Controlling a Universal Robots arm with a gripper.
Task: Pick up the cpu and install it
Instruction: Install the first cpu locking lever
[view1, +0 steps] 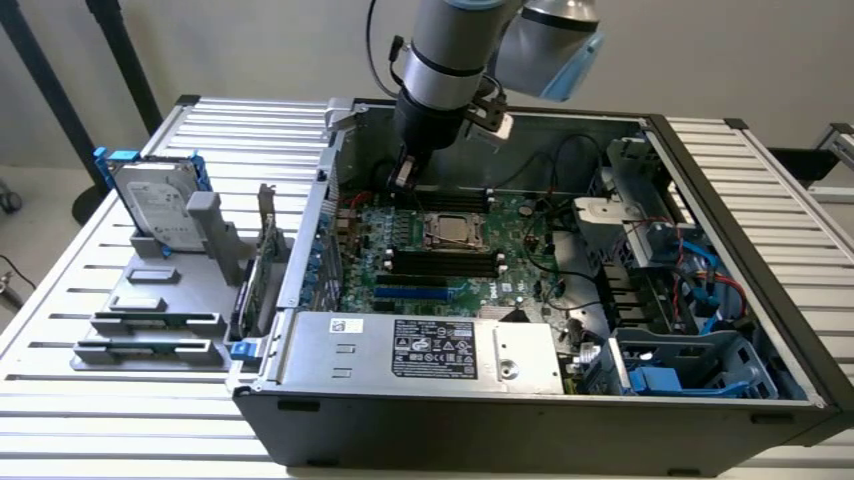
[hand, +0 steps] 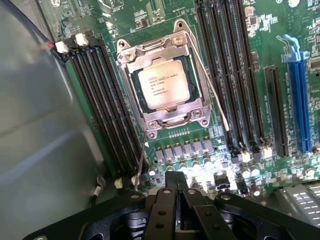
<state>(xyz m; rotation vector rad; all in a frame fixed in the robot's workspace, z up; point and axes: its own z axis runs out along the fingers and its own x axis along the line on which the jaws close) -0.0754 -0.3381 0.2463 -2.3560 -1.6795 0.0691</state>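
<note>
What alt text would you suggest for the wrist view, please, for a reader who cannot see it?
The cpu lies in its metal socket on a green motherboard, with rows of dark memory slots on either side. The shut black gripper hangs above the board near the socket, not touching the cpu.

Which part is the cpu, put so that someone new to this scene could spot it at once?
Look into the open computer case at the green motherboard. Near the board's middle sits a silvery metal socket frame, and the cpu lies inside it. It is the one flat, pale square with printed text, unlike the long black memory slots flanking it.
</note>
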